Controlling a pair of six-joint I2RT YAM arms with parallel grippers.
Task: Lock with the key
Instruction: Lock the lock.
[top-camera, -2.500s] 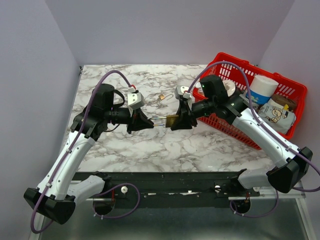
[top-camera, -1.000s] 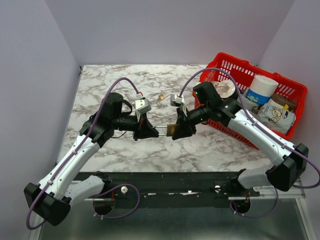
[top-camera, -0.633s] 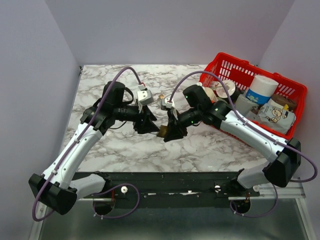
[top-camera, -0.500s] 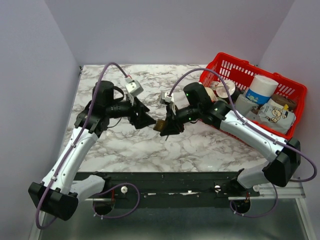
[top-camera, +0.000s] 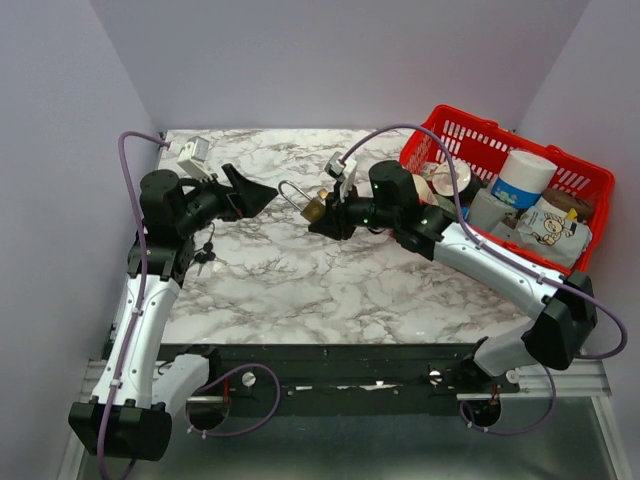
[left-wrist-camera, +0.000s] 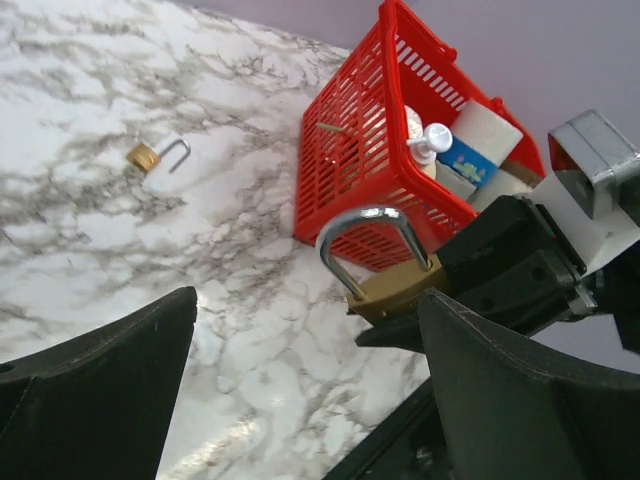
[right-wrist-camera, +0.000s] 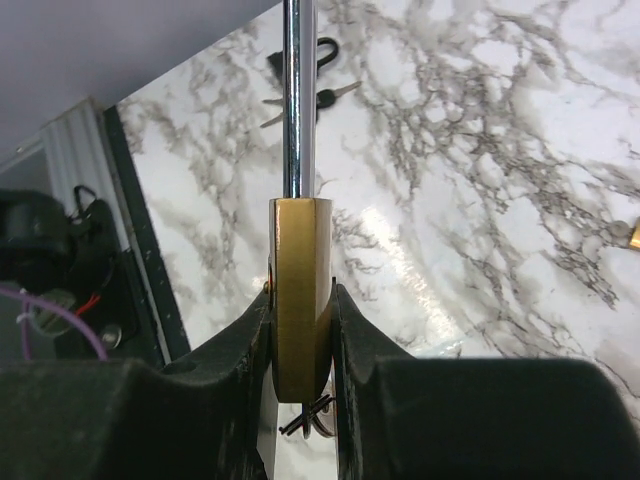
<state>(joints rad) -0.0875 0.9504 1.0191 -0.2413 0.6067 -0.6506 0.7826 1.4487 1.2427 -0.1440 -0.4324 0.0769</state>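
Surroundings: a red plastic mesh basket (left-wrist-camera: 345, 170) sits at the table's 3 o'clock, right behind the right arm. It holds a blue-and-white tub (top-camera: 525, 175) among other containers. A small brass lock (left-wrist-camera: 146, 156) lies on the glossy veined marble table (top-camera: 300, 290), at 10 o'clock from the held one in the left wrist view. Black-headed keys (right-wrist-camera: 330, 95) lie near the table's 9 o'clock edge, beside the left arm.

The padlock (left-wrist-camera: 395, 288) has a flat brass body and a polished steel U-shackle (left-wrist-camera: 372, 211). It is held aloft just 12 o'clock of centre.

The right gripper (right-wrist-camera: 300, 320) clamps its flat faces, and its black fingers cover the lower body, so we cannot see the keyway.

The left gripper (top-camera: 250, 185) is spread wide and empty, at 9 o'clock of the shackle and apart from it.
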